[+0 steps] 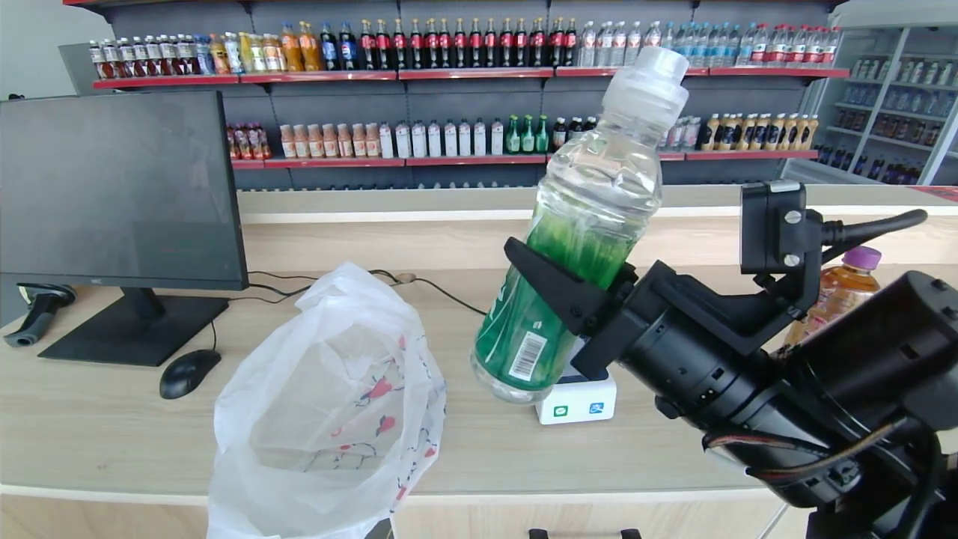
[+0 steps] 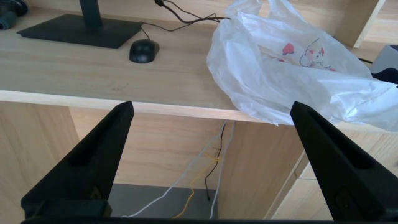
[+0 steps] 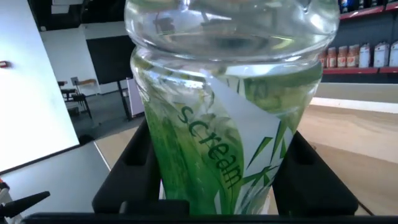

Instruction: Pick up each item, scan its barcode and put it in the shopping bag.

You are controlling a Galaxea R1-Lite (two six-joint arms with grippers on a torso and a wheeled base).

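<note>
Head view: right gripper point(image 1: 557, 288) is clamped on the bottle point(image 1: 580, 224) at mid-label. Bottle is tilted, cap up and away, base just over the white scan box point(image 1: 578, 402) on the counter point(image 1: 112, 419). Can't tell if base and box touch. Barcode point(image 1: 528, 355) sits low on the label, below the finger, and faces back toward the robot rather than the box.

Step in hand looks like the scan. To do it well:
- roll the wrist so the barcode squares up to the box's reading face; which face that is, I can't tell
- hold it near and steady; the label is curved and glossy, so a slight tilt should cut glare
- don't regrip, since the code is already clear of the fingers

Bag point(image 1: 329, 404) stands just left of the bottle, mouth open upward, so the carry is short. Film looks limp, so go in base first and release low.

Handheld scanner point(image 1: 34, 311) lies far left by the monitor point(image 1: 120, 187), well apart.

Right wrist view adds what the head view hides behind the bottle: both fingers flank the label.

Left wrist view adds the left gripper point(image 2: 214, 168), spread wide and empty, out in front of the counter edge. It also shows bag film draped over that edge and cables point(image 2: 211, 168) hanging underneath.
</note>
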